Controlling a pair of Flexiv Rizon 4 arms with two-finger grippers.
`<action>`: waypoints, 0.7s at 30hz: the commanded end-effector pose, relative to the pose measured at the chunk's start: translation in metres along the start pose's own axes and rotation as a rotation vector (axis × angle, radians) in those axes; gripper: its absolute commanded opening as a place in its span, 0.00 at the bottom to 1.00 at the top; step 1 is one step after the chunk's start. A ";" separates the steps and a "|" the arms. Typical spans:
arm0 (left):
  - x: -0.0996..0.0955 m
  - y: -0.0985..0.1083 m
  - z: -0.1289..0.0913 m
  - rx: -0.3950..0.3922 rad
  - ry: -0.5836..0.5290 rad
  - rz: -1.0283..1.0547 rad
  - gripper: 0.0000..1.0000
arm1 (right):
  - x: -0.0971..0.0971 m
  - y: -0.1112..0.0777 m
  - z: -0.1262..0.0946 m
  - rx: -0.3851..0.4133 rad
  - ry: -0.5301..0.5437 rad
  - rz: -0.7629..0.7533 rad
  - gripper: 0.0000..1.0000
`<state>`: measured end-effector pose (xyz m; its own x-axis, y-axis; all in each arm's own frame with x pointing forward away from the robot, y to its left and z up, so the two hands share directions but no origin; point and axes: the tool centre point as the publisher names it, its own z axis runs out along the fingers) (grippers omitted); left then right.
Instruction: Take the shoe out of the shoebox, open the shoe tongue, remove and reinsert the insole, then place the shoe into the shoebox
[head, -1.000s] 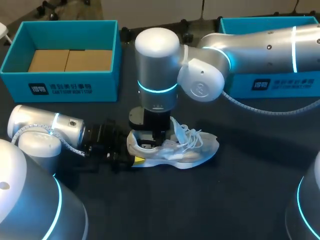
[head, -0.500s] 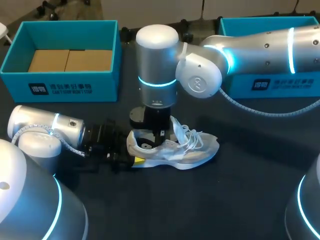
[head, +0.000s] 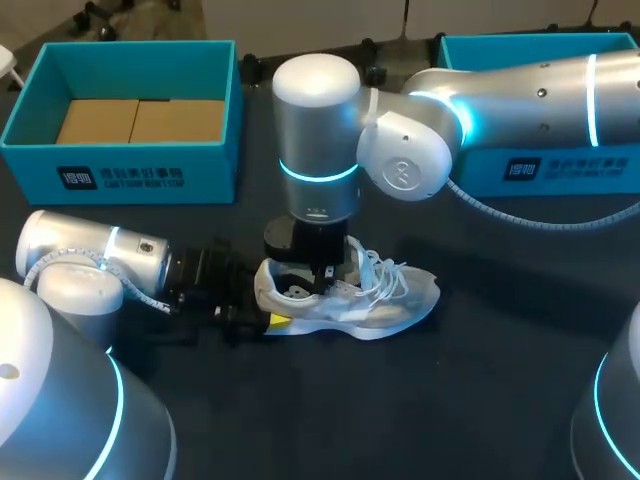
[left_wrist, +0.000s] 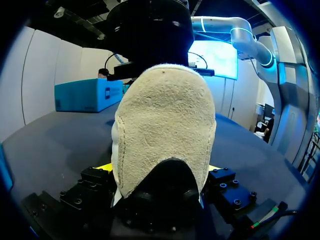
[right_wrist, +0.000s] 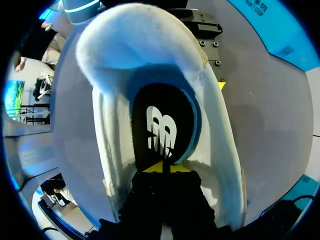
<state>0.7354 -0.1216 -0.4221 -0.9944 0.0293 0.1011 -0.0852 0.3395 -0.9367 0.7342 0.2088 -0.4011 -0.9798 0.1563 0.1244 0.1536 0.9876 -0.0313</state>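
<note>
- Lying on its sole in the middle of the tabletop (head: 420, 400), the shoe (head: 385, 305) is out of the box. In the head view its heel points to 9 o'clock and its toe to 3 o'clock, with the laces loose.
- You look to be at the insole step. The dark insole (right_wrist: 162, 125) lies flat inside the shoe, so I judge it is not yet pulled out.
- Your right claw (right_wrist: 162, 169) is down in the shoe's opening, with its yellow tips pressed together on the insole. You cannot tell whether they have pinched any of it.
- Your left claw (left_wrist: 160, 172) clamps the heel from both sides, low on the tabletop, which braces the shoe.
- For the next move, I judge you need a sure pinch on the insole's edge. Then lift it up and out without dragging the shoe from the left claw.
- Your right arm comes in from 3 o'clock, with its wrist upright over the shoe. Your left arm lies low, coming in from 9 o'clock.
- The shoebox (head: 120, 170) stands open at 10 o'clock from the shoe, well apart.
</note>
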 end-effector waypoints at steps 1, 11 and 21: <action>-0.002 0.002 0.000 -0.003 -0.003 -0.001 0.00 | 0.007 -0.015 -0.010 -0.008 -0.010 -0.002 0.00; -0.002 0.002 0.000 -0.003 -0.003 -0.001 0.00 | 0.000 -0.024 -0.029 -0.009 -0.053 0.008 0.00; -0.002 0.002 0.000 -0.003 -0.003 -0.001 0.00 | -0.004 -0.013 -0.051 -0.033 -0.079 -0.023 0.00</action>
<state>0.7361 -0.1211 -0.4222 -0.9945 0.0277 0.1014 -0.0859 0.3402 -0.9364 0.7427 0.1956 -0.3557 -0.9891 0.1386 0.0489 0.1390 0.9903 0.0052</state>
